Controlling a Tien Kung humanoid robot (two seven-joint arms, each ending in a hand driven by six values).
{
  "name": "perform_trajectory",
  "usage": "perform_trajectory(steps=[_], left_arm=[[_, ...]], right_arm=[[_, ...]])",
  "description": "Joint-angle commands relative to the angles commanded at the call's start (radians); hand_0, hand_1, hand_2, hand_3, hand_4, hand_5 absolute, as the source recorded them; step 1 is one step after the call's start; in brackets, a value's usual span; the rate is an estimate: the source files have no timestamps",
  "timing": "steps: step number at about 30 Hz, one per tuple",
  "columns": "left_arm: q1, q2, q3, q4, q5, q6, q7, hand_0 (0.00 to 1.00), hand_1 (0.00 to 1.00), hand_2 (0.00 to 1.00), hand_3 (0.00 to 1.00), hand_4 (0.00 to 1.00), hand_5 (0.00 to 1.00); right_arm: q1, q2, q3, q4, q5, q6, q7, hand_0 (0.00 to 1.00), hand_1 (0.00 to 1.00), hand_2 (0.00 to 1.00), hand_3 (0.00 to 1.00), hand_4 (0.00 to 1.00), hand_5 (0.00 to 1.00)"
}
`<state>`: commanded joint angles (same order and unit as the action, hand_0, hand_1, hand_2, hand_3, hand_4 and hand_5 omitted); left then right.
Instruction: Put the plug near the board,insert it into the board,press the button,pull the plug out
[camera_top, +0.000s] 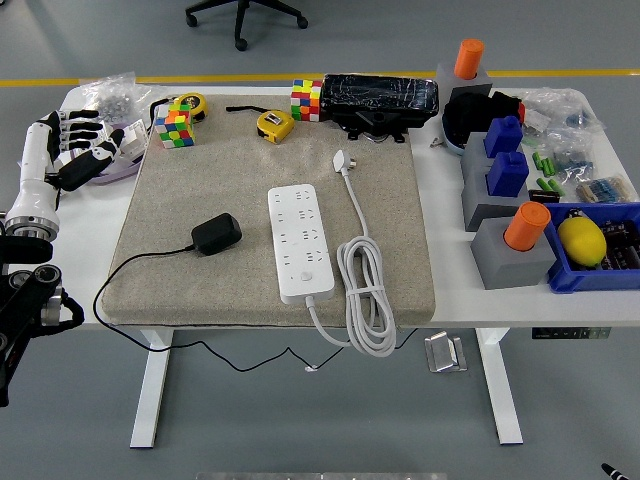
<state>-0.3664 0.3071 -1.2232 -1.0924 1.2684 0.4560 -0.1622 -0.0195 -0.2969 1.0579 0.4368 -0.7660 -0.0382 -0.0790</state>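
The left hand (78, 150) hovers over the table's (450, 280) far left corner, fingers spread and holding nothing. The black plug (216, 233), a rounded matte block with a thin black cord, lies on the beige felt-like mat (200, 190), well apart from the hand, nearer the table's front. Just beside it on the right lies the white board (300, 243), a long glossy plastic strip with a coiled white cable (366, 290).
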Motion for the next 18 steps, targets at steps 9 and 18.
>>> perform_trajectory(steps=[9, 18], left_arm=[[0.007, -0.001, 0.003, -0.004, 0.001, -0.002, 0.003, 0.581, 0.604, 0.588, 0.619, 0.834, 0.299], [0.005, 0.0, 0.007, -0.013, 0.003, -0.002, 0.004, 0.583, 0.605, 0.59, 0.62, 0.833, 0.3]], right_arm=[[-0.007, 0.002, 0.015, 0.001, -0.002, -0.001, -0.001, 0.606, 0.664, 0.635, 0.566, 0.978, 0.587], [-0.011, 0.005, 0.021, 0.002, -0.004, 0.0, -0.001, 0.607, 0.664, 0.637, 0.565, 0.978, 0.588]])
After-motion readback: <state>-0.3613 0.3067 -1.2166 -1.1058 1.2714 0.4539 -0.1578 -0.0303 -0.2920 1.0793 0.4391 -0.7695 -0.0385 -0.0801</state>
